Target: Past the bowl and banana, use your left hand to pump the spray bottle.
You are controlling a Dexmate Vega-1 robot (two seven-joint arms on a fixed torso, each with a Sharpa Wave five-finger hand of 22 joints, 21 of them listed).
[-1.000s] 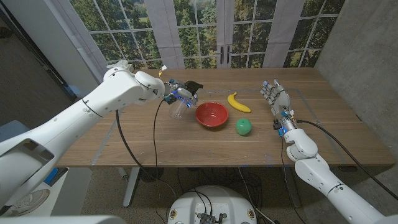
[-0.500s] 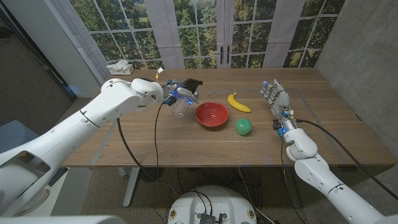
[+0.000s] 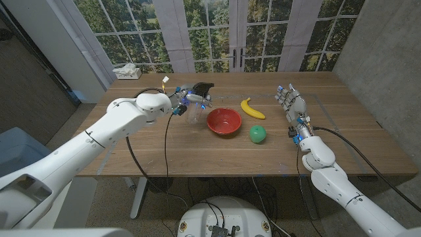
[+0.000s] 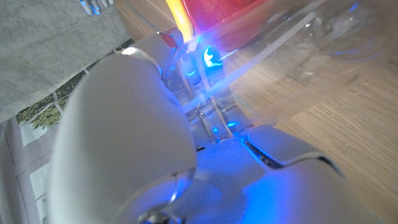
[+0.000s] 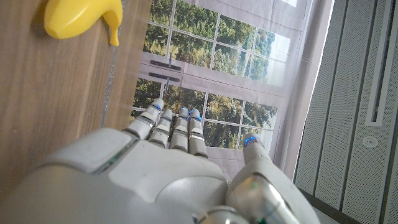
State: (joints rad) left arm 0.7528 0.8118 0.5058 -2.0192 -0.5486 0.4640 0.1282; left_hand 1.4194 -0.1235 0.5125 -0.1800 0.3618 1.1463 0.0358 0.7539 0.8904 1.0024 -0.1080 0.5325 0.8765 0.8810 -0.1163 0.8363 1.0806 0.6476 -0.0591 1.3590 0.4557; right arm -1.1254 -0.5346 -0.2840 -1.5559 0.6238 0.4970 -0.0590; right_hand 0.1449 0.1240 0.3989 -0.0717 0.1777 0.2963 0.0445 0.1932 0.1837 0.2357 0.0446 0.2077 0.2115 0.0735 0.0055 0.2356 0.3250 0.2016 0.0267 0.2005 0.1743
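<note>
A white tissue box sits at the far left corner of the wooden table (image 3: 197, 148), close to the window wall. A broad stretch of bare wood runs along the table's near edge, and more bare wood lies at the left end, under the left arm.

The left arm reaches in from the near left, rising over the table's left end, with the left hand (image 3: 186, 100) at the far middle-left. Its fingers are wrapped about the clear plastic spray bottle with a black pump head (image 3: 195, 105), which is held above the table just left of the red round bowl (image 3: 223, 121), the black head pointing right and far. In the left wrist view, blue-lit white fingers (image 4: 124, 118) press against the clear plastic spray bottle (image 4: 323, 43), with the red of the bowl (image 4: 217, 12) behind it.

The yellow banana (image 3: 251, 109) lies just beyond and to the right of the bowl, apart from it. The green ball (image 3: 257, 134) sits nearer, right of the bowl and near the banana. Open wood separates these from the right hand.

The right hand (image 3: 293, 105) hovers edge-down above the table's right part, fingers straight, close together and pointing far, holding nothing. In the right wrist view its fingers (image 5: 176, 132) reach toward the windows, with the banana (image 5: 81, 16) off to one side on the wood.
</note>
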